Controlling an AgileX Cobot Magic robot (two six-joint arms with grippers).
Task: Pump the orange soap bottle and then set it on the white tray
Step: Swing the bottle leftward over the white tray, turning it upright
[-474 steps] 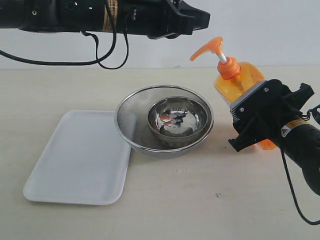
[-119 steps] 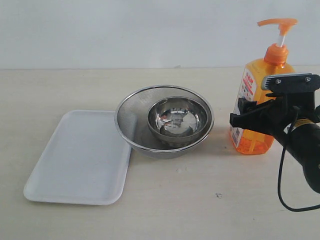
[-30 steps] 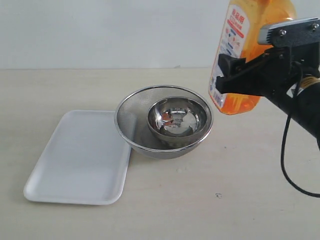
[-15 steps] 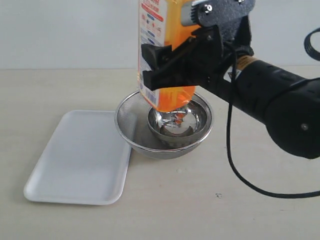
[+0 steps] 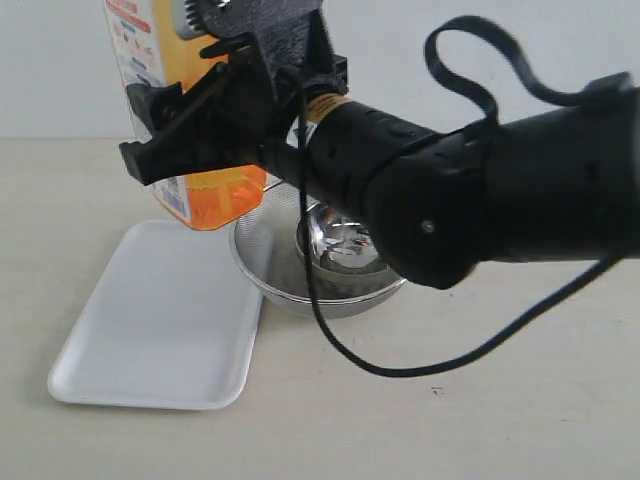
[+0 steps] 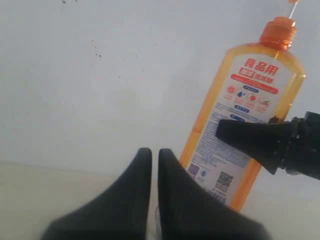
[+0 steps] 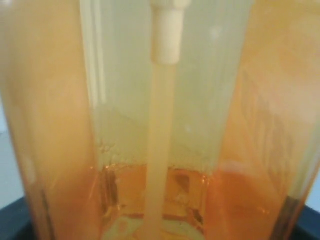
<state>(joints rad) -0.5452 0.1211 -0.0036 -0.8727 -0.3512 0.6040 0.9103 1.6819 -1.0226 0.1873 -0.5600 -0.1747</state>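
The orange soap bottle (image 5: 190, 190) hangs upright in the air, its base over the far right part of the white tray (image 5: 150, 330). My right gripper (image 5: 170, 140) is shut on the bottle's body, with the arm reaching across from the right. The pump head is cut off by the top edge of the exterior view. Up close, the right wrist view is filled by the translucent orange soap bottle (image 7: 160, 150) and its white dip tube. In the left wrist view my left gripper (image 6: 150, 156) is shut on nothing, beside the orange soap bottle (image 6: 245, 100). The left arm is outside the exterior view.
A round steel mesh strainer (image 5: 262, 272) with a smaller steel bowl (image 5: 345, 245) inside stands just right of the tray, partly hidden by the right arm. A black cable (image 5: 400, 365) loops down over the table in front of the bowls.
My right arm has carried the bottle leftward, from above the bowls to above the tray's far right part. The tray and bowls have not moved.
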